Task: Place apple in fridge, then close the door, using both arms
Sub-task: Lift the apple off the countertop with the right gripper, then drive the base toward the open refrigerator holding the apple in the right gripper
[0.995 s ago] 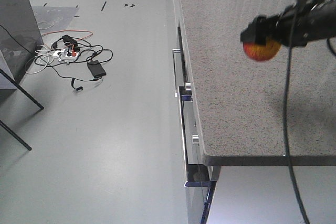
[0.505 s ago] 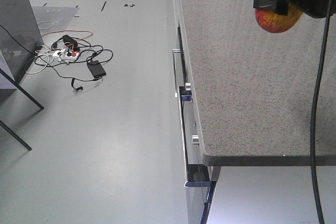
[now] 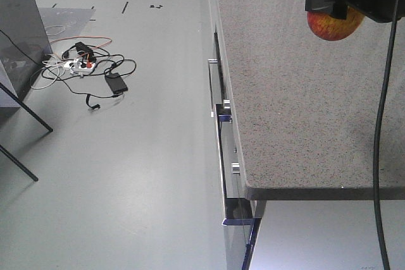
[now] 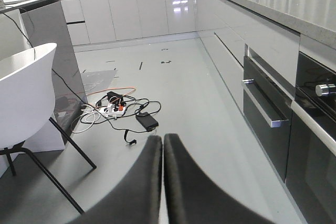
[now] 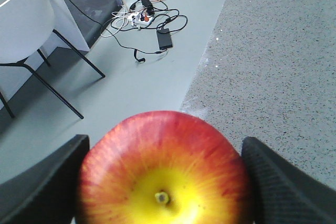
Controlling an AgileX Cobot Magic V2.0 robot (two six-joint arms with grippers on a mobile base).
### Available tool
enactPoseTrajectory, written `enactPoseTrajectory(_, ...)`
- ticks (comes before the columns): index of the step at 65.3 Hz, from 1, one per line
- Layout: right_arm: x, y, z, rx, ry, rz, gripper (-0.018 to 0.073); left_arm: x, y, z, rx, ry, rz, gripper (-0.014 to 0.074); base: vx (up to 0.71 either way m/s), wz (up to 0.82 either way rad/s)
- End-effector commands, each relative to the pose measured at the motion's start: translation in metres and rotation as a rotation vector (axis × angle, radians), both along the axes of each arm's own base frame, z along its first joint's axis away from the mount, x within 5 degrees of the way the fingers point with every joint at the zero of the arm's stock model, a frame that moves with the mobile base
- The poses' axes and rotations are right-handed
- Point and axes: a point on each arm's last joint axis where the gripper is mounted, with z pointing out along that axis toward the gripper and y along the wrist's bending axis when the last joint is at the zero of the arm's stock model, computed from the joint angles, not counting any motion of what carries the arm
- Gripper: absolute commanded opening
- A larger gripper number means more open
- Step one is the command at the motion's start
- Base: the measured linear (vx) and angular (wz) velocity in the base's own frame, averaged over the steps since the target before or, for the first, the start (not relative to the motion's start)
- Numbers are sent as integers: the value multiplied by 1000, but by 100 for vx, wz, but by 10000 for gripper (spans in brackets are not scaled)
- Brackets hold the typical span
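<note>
My right gripper is shut on the apple, red with yellow patches, and holds it in the air above the grey speckled counter at the top right. In the right wrist view the apple fills the space between the two black fingers, stem dimple toward the camera. My left gripper is shut and empty, its black fingers pressed together above the grey floor. The fridge and its door are out of view.
The counter has drawers with metal handles along its left side. A tangle of cables with a power strip lies on the floor at the left. A white chair with black legs and an oven front show in the left wrist view.
My right gripper has lifted the apple up and to the right over the counter during the first half second; since then it has held still.
</note>
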Motion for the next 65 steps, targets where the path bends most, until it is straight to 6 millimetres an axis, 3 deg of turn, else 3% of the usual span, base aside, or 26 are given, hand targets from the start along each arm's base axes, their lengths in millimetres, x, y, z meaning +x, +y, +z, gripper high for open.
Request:
enactPoseTrajectory(1, -9, 0, 27, 29, -120, -25, 172, 0, -1, 2, -1, -68, -13, -8, 0, 0)
enactPoseTrajectory(33, -9, 0, 27, 30, -120, -26, 172, 0, -1, 2, -1, -68, -13, -8, -1, 9)
enactPoseTrajectory(65, -9, 0, 27, 29, -118, -25, 172, 0, -1, 2, -1, -68, -13, -8, -2, 43)
